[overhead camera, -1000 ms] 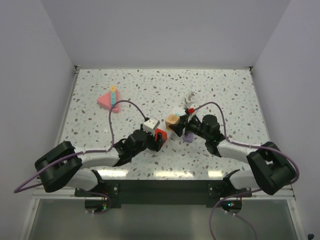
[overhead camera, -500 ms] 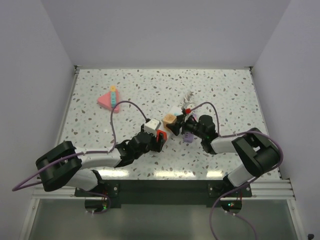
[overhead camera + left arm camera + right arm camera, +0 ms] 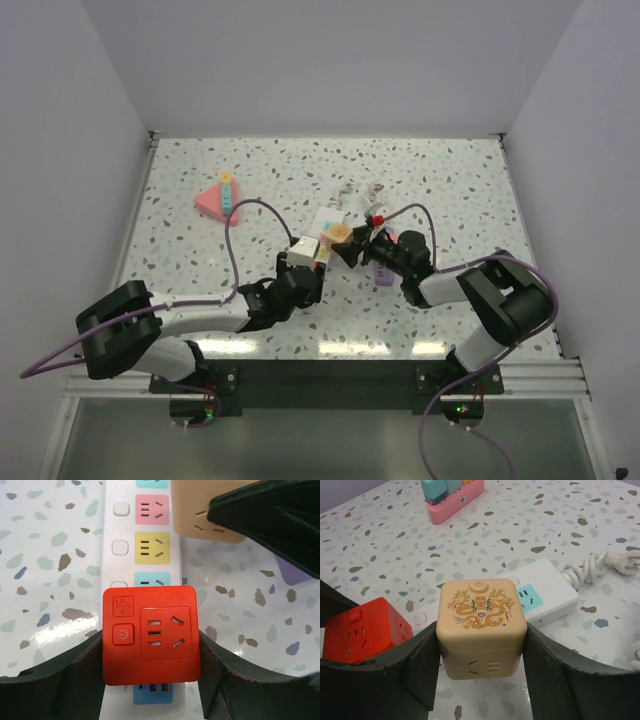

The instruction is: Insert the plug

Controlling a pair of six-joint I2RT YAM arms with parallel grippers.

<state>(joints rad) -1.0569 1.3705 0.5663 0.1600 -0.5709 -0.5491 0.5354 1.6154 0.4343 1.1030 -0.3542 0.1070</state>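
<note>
From above, the left gripper (image 3: 308,263) and right gripper (image 3: 352,245) meet mid-table over the white strip (image 3: 322,218).

Left wrist: the left fingers clamp a red cube (image 3: 150,635) directly over the strip's socket row, covering one socket.

Right wrist: the right fingers clasp a beige cube (image 3: 481,615), just beside the red one.

This looks like alignment before seating. Next, one cube's pins must be squared to a socket and pressed straight down without bumping its neighbour.
</note>
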